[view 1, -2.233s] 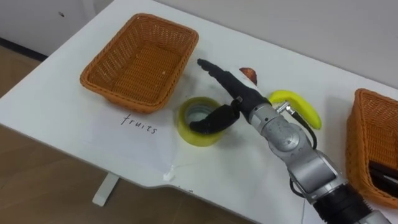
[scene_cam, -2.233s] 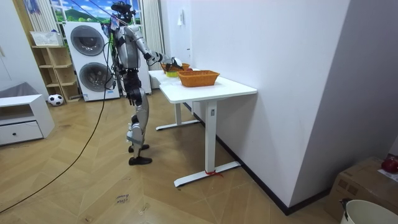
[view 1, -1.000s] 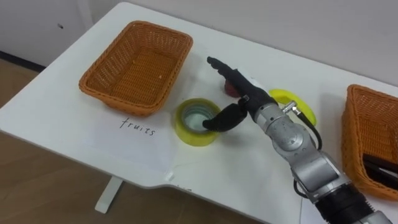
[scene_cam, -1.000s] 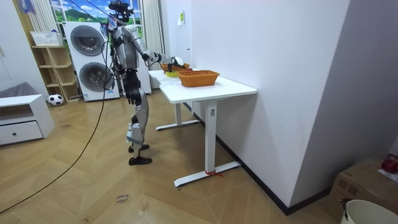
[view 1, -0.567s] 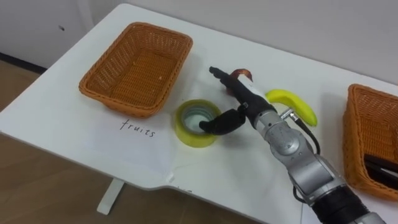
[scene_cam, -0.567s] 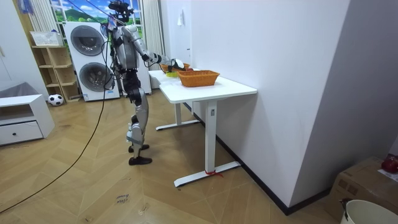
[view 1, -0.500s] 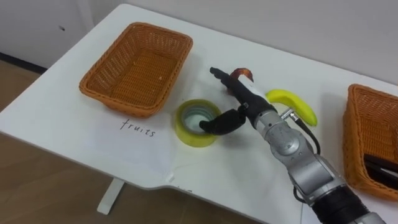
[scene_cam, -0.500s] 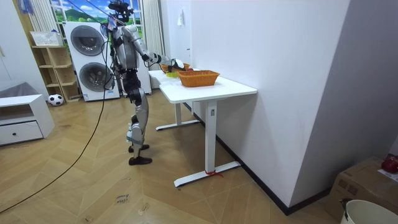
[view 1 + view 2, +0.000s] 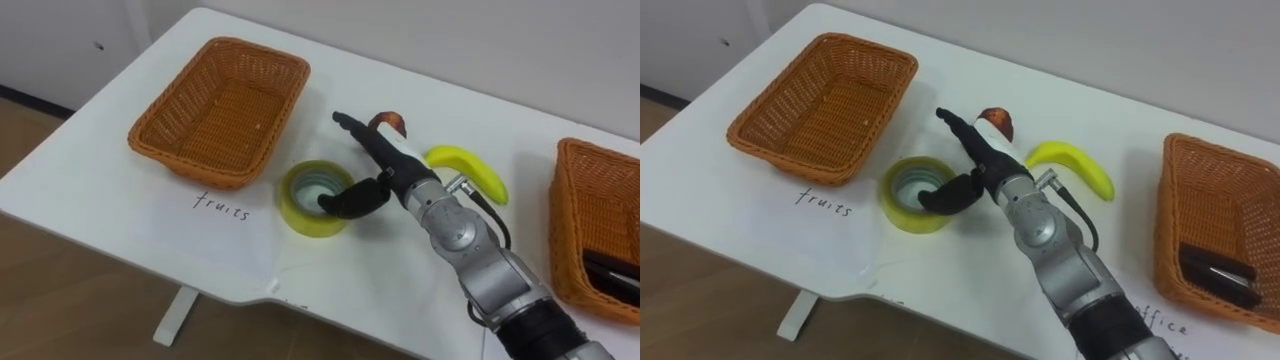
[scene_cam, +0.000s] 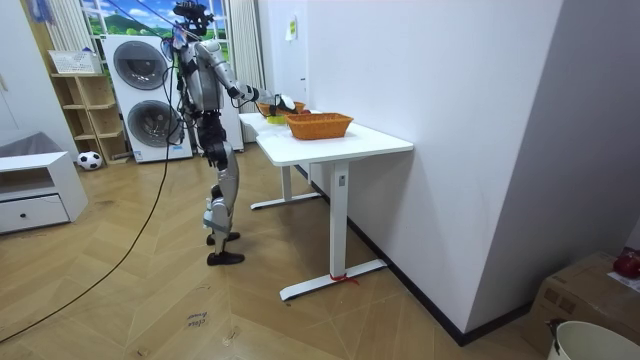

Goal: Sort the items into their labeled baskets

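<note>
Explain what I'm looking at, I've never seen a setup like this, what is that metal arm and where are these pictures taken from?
This is a humanoid robot standing at a white table, sorting things into baskets. Two pictures come from cameras in its head, looking down; the third from a camera across the room. The metal arm is its right arm, ending in the black and white right hand. That hand is open and holds nothing; it reaches between a yellow roll of tape and a reddish-brown round fruit. A yellow banana lies nearby. At the left stands an empty orange wicker basket; at the right a second wicker basket holds a dark flat object.
</note>
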Tool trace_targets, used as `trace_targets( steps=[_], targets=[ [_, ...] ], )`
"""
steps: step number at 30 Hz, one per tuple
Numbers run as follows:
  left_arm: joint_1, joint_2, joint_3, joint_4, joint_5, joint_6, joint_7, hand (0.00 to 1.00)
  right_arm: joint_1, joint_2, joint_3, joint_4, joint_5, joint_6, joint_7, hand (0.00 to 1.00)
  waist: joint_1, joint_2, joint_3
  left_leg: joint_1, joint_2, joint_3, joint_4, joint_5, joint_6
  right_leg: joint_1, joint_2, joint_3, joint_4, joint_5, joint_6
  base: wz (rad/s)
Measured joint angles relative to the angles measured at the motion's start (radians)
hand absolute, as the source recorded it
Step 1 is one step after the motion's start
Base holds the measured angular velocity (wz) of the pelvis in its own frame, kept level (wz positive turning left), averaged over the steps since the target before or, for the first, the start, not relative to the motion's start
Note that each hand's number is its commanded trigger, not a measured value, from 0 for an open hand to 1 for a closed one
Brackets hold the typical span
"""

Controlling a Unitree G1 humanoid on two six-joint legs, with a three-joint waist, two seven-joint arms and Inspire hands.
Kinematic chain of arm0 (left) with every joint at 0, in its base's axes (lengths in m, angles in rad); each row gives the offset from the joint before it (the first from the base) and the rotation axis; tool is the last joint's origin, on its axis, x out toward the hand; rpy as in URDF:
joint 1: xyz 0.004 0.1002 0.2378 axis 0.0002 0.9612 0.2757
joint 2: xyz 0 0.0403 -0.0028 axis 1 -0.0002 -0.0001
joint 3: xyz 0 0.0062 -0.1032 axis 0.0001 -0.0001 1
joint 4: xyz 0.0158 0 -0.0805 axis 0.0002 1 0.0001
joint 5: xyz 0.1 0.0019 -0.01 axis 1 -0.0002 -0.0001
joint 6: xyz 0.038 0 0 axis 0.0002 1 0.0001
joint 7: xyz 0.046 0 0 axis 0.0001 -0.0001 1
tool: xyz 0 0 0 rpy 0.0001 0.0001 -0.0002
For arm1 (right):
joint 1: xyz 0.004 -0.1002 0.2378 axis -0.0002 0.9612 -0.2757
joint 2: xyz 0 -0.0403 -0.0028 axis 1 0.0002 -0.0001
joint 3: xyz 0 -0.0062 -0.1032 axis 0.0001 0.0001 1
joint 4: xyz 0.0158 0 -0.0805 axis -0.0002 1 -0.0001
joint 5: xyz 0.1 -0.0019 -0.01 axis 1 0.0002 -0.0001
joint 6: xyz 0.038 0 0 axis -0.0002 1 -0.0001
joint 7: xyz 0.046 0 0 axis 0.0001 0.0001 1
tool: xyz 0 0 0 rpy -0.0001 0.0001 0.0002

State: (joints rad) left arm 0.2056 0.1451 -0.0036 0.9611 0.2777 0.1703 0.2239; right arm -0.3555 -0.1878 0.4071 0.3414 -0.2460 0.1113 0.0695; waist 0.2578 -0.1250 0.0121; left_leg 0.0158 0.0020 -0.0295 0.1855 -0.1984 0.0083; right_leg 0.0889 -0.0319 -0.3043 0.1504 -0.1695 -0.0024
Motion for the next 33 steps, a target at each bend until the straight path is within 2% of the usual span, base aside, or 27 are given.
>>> trace_targets(
  steps=[6,13,18,21,33],
  targets=[
    [0.0,0.001,0.0,0.0,0.024,0.005,-0.018,0.0,0.0,0.007,-0.018,-0.004,0.0,0.012,0.046,0.0,0.0,-0.005,0.0022,0.0,0.0,0.0,-0.002,0.0,0.0,-0.002,0.0,-0.004,0.0,0.0,0.0,0.0],
    [0.004,0.008,0.002,0.0,0.032,0.027,-0.063,0.0,0.0,0.011,-0.036,-0.008,0.025,0.033,0.146,0.0,-0.001,-0.01,-0.0012,0.007,0.002,0.001,-0.003,0.0,0.0,-0.002,0.002,0.003,0.0,0.0,0.0,-0.01],
    [-0.001,0.008,0.02,0.0,0.032,0.032,-0.068,0.0,-0.001,-0.005,-0.036,-0.002,0.065,0.053,0.211,0.0,0.024,-0.02,-0.0021,0.014,0.002,0.001,-0.007,0.0,0.0,-0.001,0.002,0.007,0.0,0.0,0.0,-0.06],
    [-0.003,0.011,0.022,0.0,0.032,0.034,-0.068,0.0,-0.002,-0.012,-0.037,0.004,0.08,0.057,0.252,0.0,0.026,-0.029,-0.0014,0.013,0.002,-0.001,-0.007,0.0,0.0,0.0,0.003,0.004,0.0,0.0,0.0,0.0],
    [0.0,0.018,0.021,0.0,0.03,0.042,-0.087,0.0,-0.007,-0.018,-0.037,0.014,0.08,0.063,0.281,0.0,0.031,-0.046,-0.0002,0.013,0.001,-0.002,-0.01,0.0,0.0,0.002,0.002,0.0,0.0,0.0,0.0,0.0]
  ],
)
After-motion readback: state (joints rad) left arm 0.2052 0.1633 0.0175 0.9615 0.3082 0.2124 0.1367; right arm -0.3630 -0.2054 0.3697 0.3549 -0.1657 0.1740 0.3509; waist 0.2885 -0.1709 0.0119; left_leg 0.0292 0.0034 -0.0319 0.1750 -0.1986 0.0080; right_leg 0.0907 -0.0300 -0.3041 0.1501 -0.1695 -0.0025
